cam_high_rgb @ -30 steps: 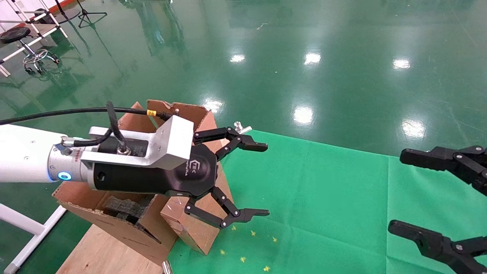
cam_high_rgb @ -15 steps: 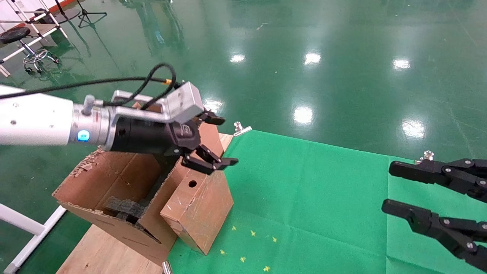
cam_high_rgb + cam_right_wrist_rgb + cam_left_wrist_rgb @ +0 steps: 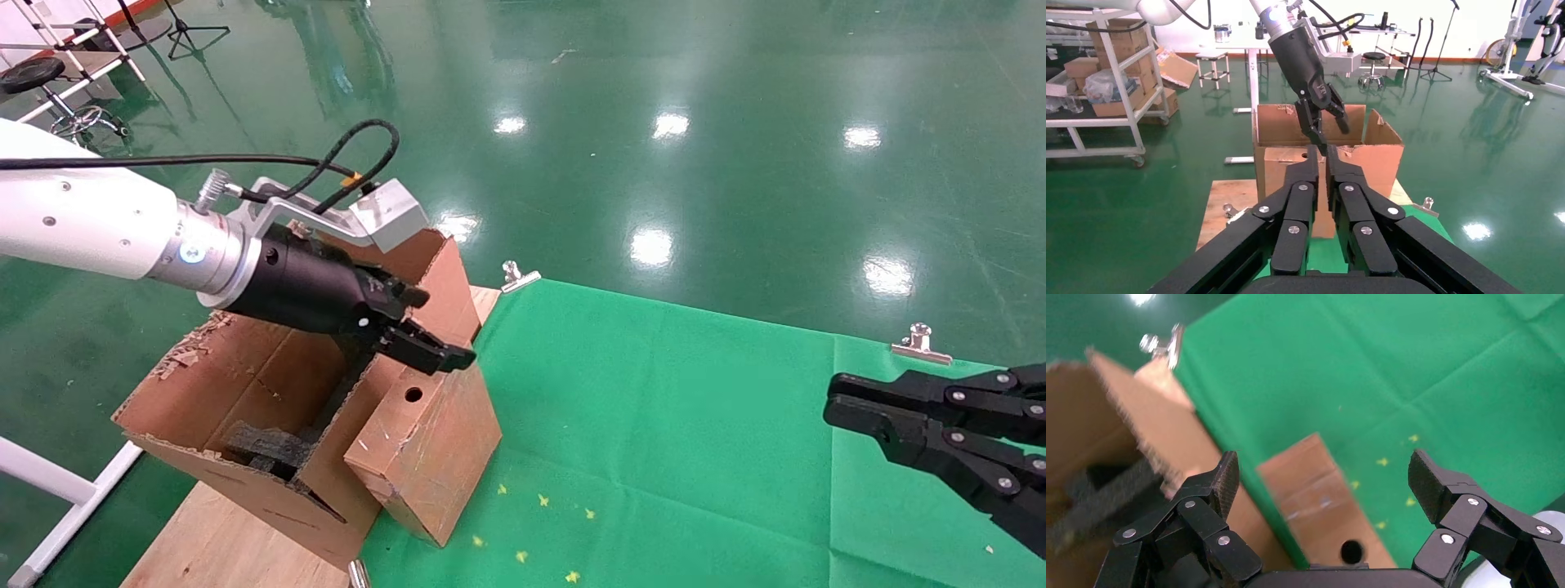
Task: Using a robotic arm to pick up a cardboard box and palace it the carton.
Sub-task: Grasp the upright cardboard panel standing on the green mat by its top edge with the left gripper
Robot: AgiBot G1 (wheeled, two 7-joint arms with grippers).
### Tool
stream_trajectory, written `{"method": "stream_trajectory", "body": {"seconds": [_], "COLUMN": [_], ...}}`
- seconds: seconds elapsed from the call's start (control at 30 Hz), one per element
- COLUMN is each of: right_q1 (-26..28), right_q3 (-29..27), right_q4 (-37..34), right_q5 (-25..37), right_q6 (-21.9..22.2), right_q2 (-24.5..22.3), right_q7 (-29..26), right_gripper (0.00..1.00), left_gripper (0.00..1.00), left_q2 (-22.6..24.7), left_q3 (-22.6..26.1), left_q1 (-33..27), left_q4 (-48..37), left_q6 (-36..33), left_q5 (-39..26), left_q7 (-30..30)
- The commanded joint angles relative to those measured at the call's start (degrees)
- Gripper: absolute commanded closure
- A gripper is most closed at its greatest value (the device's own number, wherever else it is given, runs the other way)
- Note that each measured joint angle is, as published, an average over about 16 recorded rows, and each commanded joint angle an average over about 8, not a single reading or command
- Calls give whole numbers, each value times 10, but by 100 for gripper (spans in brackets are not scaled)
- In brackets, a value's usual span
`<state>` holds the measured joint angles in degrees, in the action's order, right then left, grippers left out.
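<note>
The cardboard box (image 3: 433, 441) stands on end on the green cloth beside the carton (image 3: 245, 384); a round hole shows in its upper narrow side. My left gripper (image 3: 445, 328), on the white robotic arm, hovers just above that side with its fingers spread. In the left wrist view the cardboard box (image 3: 1309, 490) lies below and between the wide-apart jaws of the left gripper (image 3: 1324, 471), which touch nothing. Black foam lies inside the carton. My right gripper (image 3: 838, 404) hangs over the cloth at the far right, its fingers (image 3: 1306, 177) together and holding nothing.
The green cloth (image 3: 670, 425) is held by silver clips (image 3: 519, 275) (image 3: 921, 343) at its far edge. The carton rests on a wooden board (image 3: 212, 539), beside a white frame leg (image 3: 49, 506). Glossy green floor lies beyond, with a stool and stands far left.
My left gripper has turned and dropped from in front of the carton to just above the box's top. The right gripper's fingers have come together from wide open.
</note>
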<state>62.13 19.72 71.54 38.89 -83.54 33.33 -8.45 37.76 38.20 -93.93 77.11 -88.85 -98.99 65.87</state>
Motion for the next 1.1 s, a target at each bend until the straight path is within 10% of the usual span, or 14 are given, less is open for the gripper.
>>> {"method": "stream_trajectory", "body": {"seconds": [0.03, 0.67, 0.77, 0.97, 1.1], "right_q1": [0, 0, 0, 0, 0], "right_q3": [0, 0, 0, 0, 0], "right_q4": [0, 0, 0, 0, 0], "right_q5": [0, 0, 0, 0, 0], "right_q6": [0, 0, 0, 0, 0], "right_q2": [0, 0, 0, 0, 0], "right_q7": [0, 0, 0, 0, 0], "right_gripper": [100, 99, 72, 3, 0], "left_gripper": [0, 0, 0, 65, 100], "left_q2": [0, 0, 2, 3, 3], "left_q3": [10, 135, 146, 157, 155], "left_q1": [-6, -21, -24, -29, -29], "left_q4": [0, 1, 2, 1, 1], "left_q6": [-6, -1, 1, 2, 3], "left_q5": [-8, 8, 7, 6, 6], "left_q7": [21, 112, 109, 103, 104]}}
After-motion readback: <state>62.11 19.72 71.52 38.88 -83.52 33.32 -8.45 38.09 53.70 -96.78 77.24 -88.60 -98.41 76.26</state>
